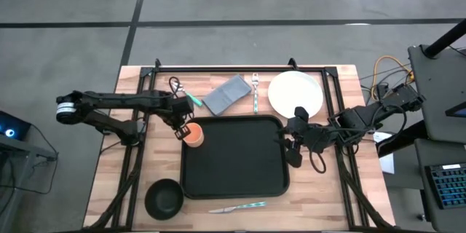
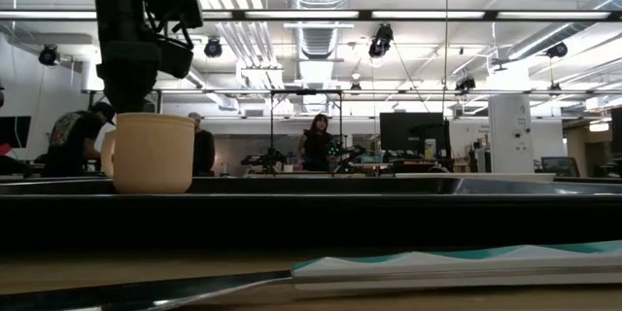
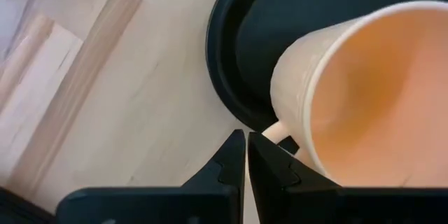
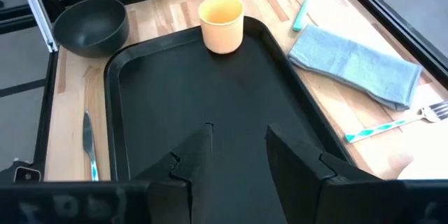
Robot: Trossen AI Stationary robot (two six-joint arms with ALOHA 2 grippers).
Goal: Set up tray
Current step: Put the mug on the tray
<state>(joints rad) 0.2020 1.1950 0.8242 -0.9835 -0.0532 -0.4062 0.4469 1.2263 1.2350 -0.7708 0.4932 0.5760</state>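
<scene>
On the pale wooden tabletop (image 1: 109,167) I find the flat black tray (image 1: 233,156) centred, long axis left-right, the left gripper (image 1: 183,129) shut and empty beside the peach cup's (image 1: 194,135) handle at its far-left corner, nearer than the open, empty right gripper (image 1: 285,145).

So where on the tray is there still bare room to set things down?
Nearly all of the large flat black rectangular tray is bare. Only its corner under the left tool is taken, by the peach plastic cup; the right tool hangs open at the opposite edge.

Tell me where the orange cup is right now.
In the high view the orange cup stands in the tray's far-left corner, right beside the left pincer, with the grey cloth beyond it.
</scene>
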